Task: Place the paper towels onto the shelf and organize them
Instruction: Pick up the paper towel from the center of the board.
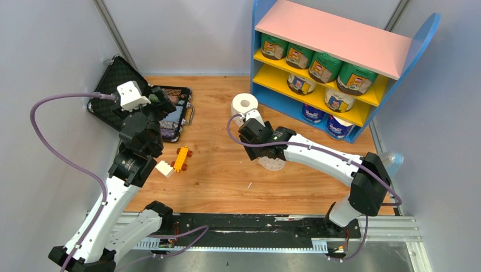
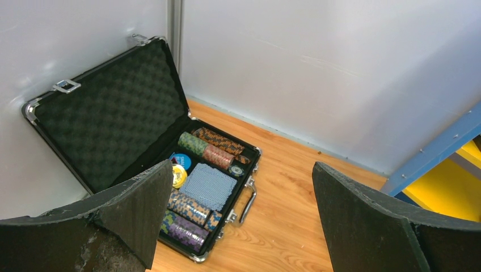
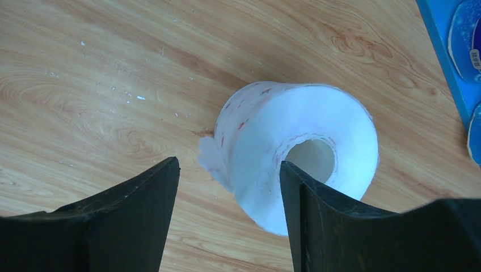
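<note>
Jaws of the left gripper [image 2: 241, 190] stand spread wide over one open black case [image 2: 108, 113] of poker chips [image 2: 218, 150], one orange toy car [image 1: 181, 158] nearer. Two bare white rolls [image 1: 244, 103] sit mid-table — the right gripper [image 3: 228, 170] parted, one finger [image 3: 340, 226] overlapping the nearer roll. Far right, the shelf [image 1: 334, 34] holds four green rolls [image 1: 309, 56], two cream [image 1: 300, 83], two blue-and-white [image 1: 313, 115] — labels unreadable, lower yellow board's [image 1: 271, 79] left end bare.

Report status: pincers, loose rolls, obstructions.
Left pincer open, facing poker case. Right pincer open at bare white roll, no grip. Another roll beyond right gripper. No obstruction seen.
</note>
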`<state>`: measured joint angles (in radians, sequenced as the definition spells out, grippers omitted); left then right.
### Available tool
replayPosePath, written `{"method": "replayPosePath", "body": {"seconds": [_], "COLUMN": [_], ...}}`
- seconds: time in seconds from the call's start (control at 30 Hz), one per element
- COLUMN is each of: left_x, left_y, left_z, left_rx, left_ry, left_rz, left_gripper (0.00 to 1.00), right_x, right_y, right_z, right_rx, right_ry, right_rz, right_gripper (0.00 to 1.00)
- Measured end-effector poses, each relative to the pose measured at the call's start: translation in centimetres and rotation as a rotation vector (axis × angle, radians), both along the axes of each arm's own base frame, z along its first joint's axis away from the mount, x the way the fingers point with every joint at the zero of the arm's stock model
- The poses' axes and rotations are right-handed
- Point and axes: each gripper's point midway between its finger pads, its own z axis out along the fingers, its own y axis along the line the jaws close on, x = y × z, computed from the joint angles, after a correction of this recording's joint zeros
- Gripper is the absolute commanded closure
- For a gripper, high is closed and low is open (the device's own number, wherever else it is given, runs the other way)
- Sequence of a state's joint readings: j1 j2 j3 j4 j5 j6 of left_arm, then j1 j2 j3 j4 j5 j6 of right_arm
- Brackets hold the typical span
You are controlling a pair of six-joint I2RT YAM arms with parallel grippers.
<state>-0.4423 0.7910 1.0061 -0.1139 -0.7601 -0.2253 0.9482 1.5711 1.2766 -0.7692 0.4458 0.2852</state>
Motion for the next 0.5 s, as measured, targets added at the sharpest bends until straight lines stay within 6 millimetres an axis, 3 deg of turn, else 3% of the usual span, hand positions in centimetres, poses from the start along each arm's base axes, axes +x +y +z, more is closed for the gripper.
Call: {"method": "replayPosePath", "body": {"seconds": [0.33, 0.5], "left_x": [0.0, 0.1], "left_y": [-0.2, -0.2], "left_z": [0.0, 0.0], "left_rx": [0.0, 0.0], "left_ry": [-0.001, -0.001], "left_rz": [-0.009, -0.011], "left_gripper": [0.0, 0.0], "right_x": [0.3, 0.8], "right_y": [-0.7, -1.1], "right_z": [-0.2, -2.2], "right_rx": [-0.03, -0.092], "right_ry": [-0.006, 0.013], "right_rz": [-0.019, -0.032], "right_gripper": [0.35, 0.39]}}
